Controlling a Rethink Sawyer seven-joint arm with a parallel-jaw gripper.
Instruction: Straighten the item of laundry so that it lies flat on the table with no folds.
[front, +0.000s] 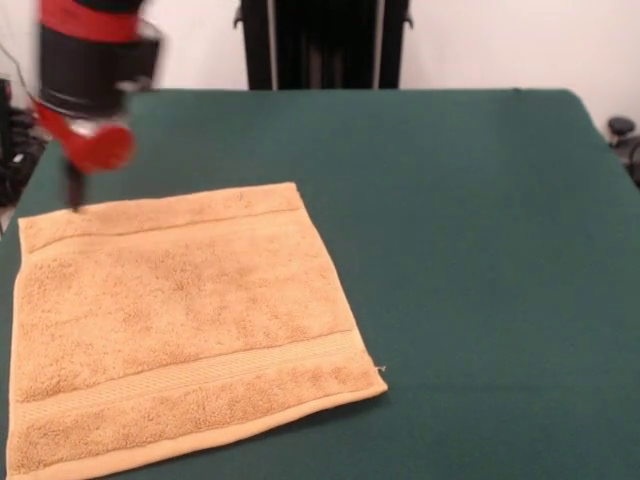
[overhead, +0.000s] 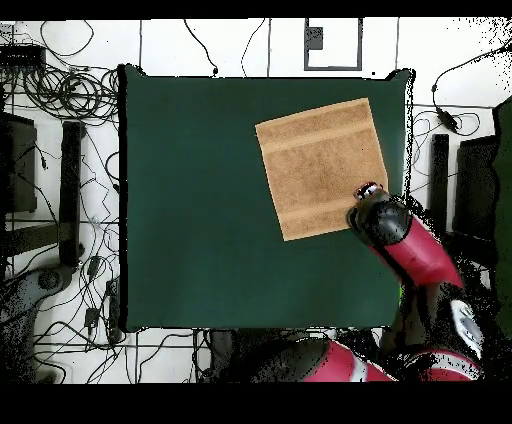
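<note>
Your gripper (front: 74, 195) sits at the upper left of the front view, its dark tip coming down right at the far left corner of the towel (front: 180, 320), touching or just above the cloth; I cannot tell whether it is parted or closed, because only a blurred dark stub shows under the red fitting. In the overhead view the same corner lies at the towel's lower right, with the arm's wrist covering it. You can see the towel spread in the left half of the front view, one woven band running near its far edge and another near its close edge, on the green table (front: 480, 250). It looks flat already, with no fold showing in either view, so I judge the task nearly or fully done. Your risk from here is undoing that: if the tip has hold of the corner or presses on it and you draw the arm sideways, the cloth could drag and ridge up, or the corner could flip over. The towel's left and close edges also run close to the table's edge, so a pull that way could slide cloth off. No containers appear in either view.
</note>
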